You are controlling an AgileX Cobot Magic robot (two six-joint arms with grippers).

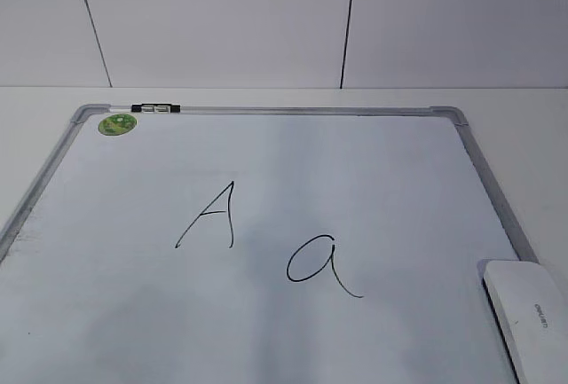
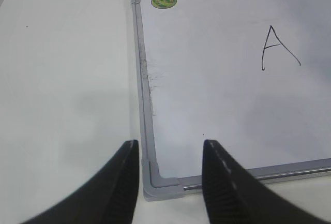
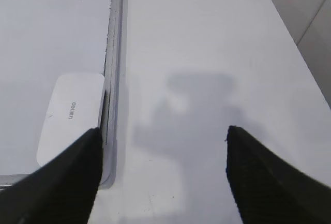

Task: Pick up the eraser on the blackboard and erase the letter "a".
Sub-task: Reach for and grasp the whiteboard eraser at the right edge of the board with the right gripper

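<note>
The blackboard (image 1: 266,331) is a white board with a grey frame, lying flat on the table. The cursive letter "a" (image 1: 319,264) is drawn in black right of centre. The white eraser (image 1: 531,313) lies at the board's near right corner, against the frame; it also shows in the right wrist view (image 3: 70,120). My right gripper (image 3: 163,136) is open and empty above the bare table, just right of the board's frame and the eraser. My left gripper (image 2: 170,149) is open and empty above the board's near left corner (image 2: 160,182). Neither gripper shows in the exterior view.
An angular uppercase "A" (image 1: 210,215) is drawn left of the "a"; it also shows in the left wrist view (image 2: 276,48). A green round sticker (image 1: 117,123) and a black clip (image 1: 155,108) sit at the board's far left. A white panelled wall (image 1: 266,20) stands behind the table.
</note>
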